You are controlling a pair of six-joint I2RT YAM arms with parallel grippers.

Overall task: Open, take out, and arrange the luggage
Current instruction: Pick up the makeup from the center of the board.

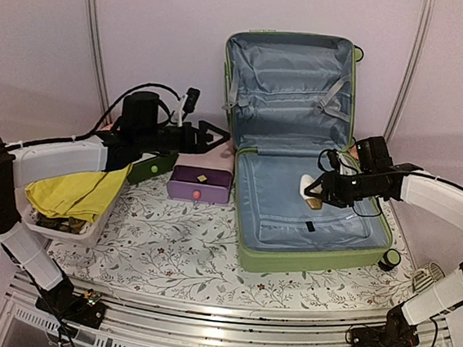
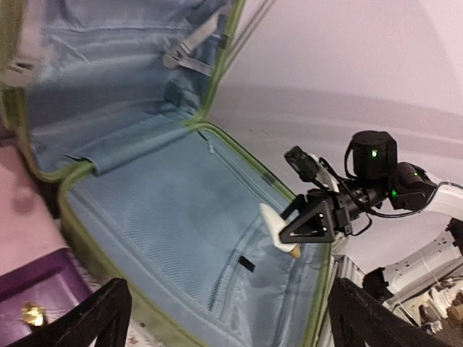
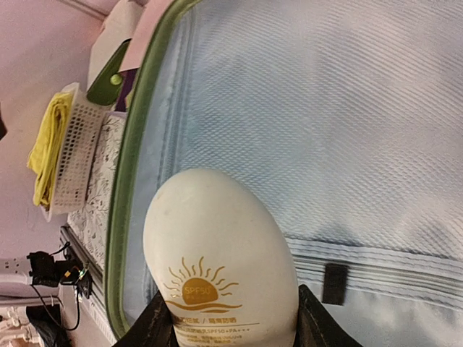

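Luggage (image 1: 305, 261): open on table (image 1: 183, 247), lid raised | Right tool (image 1: 315, 195): clamped on white sunscreen bottle (image 3: 217, 253) over the lining | Left tool (image 1: 213, 136): jaws wide, empty

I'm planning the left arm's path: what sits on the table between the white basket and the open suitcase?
A small purple drawer box stands between the basket and the luggage, right beside the luggage's left edge. The top view shows it.
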